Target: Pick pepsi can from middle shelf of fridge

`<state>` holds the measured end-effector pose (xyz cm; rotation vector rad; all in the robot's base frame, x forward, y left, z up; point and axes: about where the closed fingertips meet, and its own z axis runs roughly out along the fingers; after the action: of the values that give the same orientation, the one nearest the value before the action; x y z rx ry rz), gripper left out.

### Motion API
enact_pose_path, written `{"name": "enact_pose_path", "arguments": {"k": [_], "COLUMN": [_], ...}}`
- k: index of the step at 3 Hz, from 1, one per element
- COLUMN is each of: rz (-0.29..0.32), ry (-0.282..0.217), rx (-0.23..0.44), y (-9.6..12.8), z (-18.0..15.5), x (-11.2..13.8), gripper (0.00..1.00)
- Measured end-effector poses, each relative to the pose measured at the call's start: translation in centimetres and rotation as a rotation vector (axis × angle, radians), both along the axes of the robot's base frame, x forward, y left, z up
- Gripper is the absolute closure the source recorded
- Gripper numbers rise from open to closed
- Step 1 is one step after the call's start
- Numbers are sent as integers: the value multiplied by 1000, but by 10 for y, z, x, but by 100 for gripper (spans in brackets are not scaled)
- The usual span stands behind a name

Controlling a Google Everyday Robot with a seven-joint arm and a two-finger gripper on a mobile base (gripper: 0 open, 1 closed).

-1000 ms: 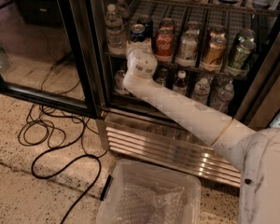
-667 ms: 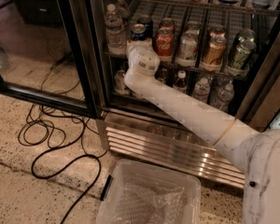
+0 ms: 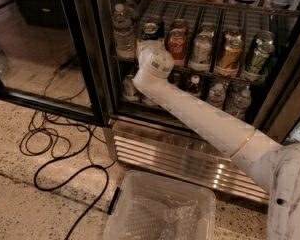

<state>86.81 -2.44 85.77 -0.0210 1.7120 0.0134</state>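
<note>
We see the white robot arm (image 3: 205, 116) reaching into the large glass-door fridge (image 3: 90, 59). Its gripper (image 3: 151, 50) is at the left front of the dark wire middle shelf (image 3: 210, 73), right at the small blue pepsi can (image 3: 150, 31), which stands upright beside a red Coca-Cola can (image 3: 176, 43). The wrist hides the gripper's end, so we cannot tell whether it grips anything.

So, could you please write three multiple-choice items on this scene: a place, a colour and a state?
1. Where is the gripper? A over the plastic bin; B at the middle shelf by the pepsi can; C on the floor.
2. The can right of the pepsi can is: A red; B purple; C white.
3. The fridge door is: A shut; B open; C removed.
Answers: B, the arm reaches in there; A, its body shows red; B, it stands swung out leftward.
</note>
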Motion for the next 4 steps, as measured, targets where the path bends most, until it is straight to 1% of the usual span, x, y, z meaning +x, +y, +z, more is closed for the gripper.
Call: {"name": "enact_pose_path", "arguments": {"k": [2,3,4], "rz": [-5,-10,10], "ry": [3,50,160], "rx": [33,103,231], "y": [-4,-16,-19], "z": [15,29,24], "x": [-10,-33,-56], "gripper": [100,100,100]}}
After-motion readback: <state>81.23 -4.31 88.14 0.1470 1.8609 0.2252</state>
